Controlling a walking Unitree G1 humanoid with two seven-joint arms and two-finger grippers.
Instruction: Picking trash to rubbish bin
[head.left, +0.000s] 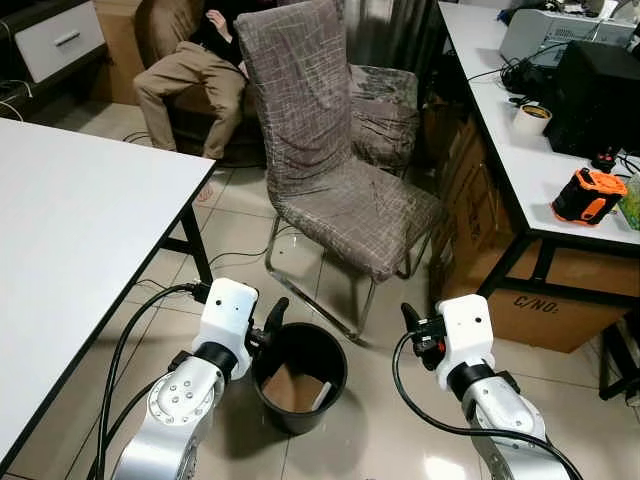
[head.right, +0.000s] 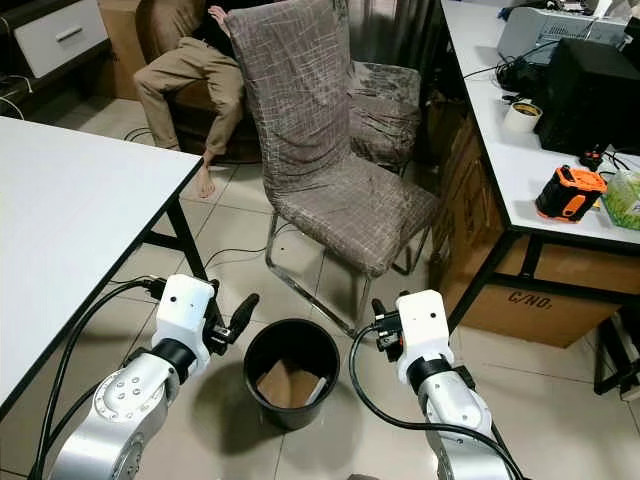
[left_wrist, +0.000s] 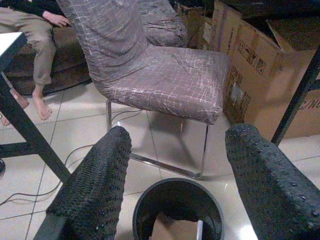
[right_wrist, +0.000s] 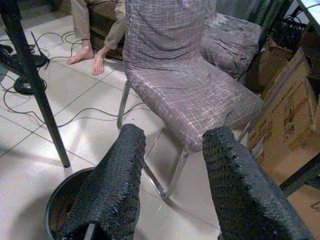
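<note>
The black bin (head.left: 299, 376) stands on the tiled floor at lower centre of the frame, with cardboard (head.left: 294, 390) inside. The left gripper (head.left: 272, 318) hangs at its left rim, fingers spread wide, holding nothing. The right gripper (head.left: 409, 318) hangs right of the bin, fingers parted, empty. A covered chair (head.left: 325, 160) stands behind, at centre frame.

Glossy pale tiled floor (head.left: 240, 215): bears round black plastic rubbish bin (head.left: 299, 375) (brown cardboard inside), chrome-legged chair in grey-brown checked fabric cover (head.left: 330, 180), loose black cables (right_wrist: 30, 80), brown cardboard boxes (head.left: 545, 315).
</note>
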